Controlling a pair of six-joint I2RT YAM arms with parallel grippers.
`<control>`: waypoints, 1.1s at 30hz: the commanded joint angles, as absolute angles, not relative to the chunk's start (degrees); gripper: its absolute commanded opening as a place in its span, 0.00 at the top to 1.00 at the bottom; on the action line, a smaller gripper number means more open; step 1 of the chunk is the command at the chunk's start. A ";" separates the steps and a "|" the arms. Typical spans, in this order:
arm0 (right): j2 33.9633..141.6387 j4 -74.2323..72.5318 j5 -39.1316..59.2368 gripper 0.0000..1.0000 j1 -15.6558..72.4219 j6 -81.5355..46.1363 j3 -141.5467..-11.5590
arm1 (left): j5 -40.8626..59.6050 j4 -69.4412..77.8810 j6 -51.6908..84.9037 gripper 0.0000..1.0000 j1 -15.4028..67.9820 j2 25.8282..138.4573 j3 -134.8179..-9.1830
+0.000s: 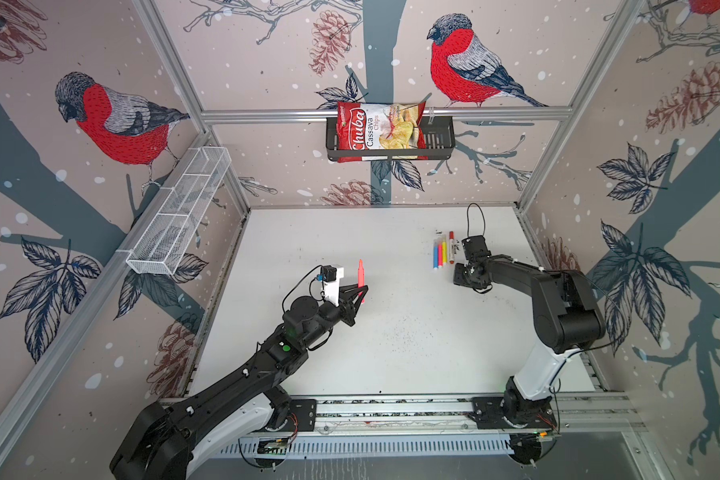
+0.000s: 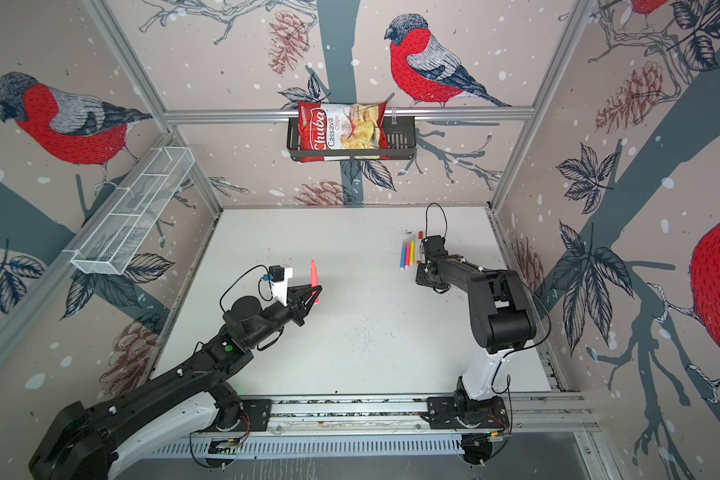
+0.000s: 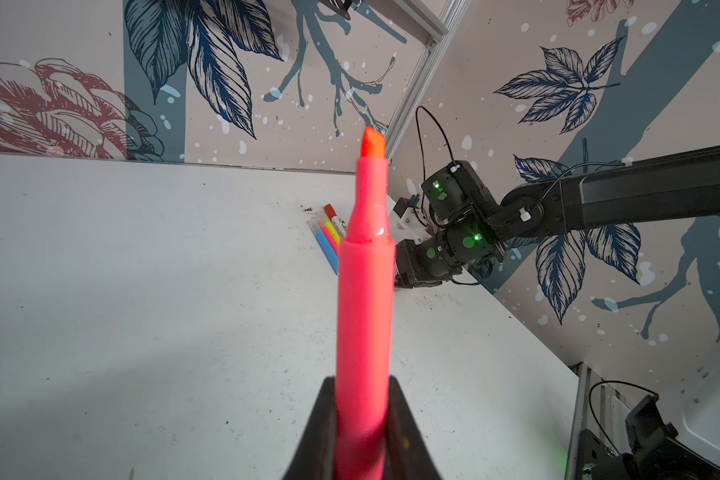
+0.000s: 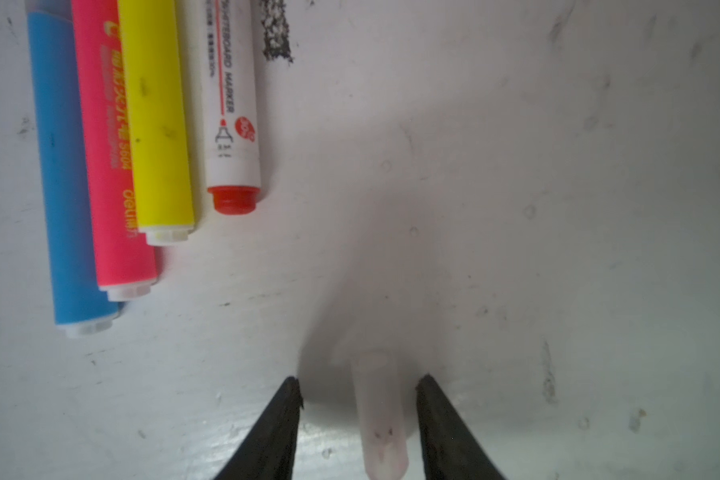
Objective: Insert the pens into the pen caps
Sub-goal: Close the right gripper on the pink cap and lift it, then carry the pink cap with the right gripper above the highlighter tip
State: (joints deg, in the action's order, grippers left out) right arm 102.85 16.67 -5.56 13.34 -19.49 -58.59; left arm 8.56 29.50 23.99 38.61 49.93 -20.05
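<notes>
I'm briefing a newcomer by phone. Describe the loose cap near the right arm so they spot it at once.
On the white table, find the row of four pens at the back right. Just beside them the right tool straddles the cap, jaws apart. It is short, translucent and whitish; the pens are longer and opaque.

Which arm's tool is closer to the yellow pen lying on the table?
Right. The right tool is down close by the yellow pen, open around a clear cap. The left tool is far across the table, gripping a red pen.
</notes>
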 commanded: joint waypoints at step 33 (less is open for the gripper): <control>64.89 -6.20 29.24 0.96 17.44 -25.83 -50.19 | 11.98 38.95 26.47 1.00 43.74 58.44 -20.94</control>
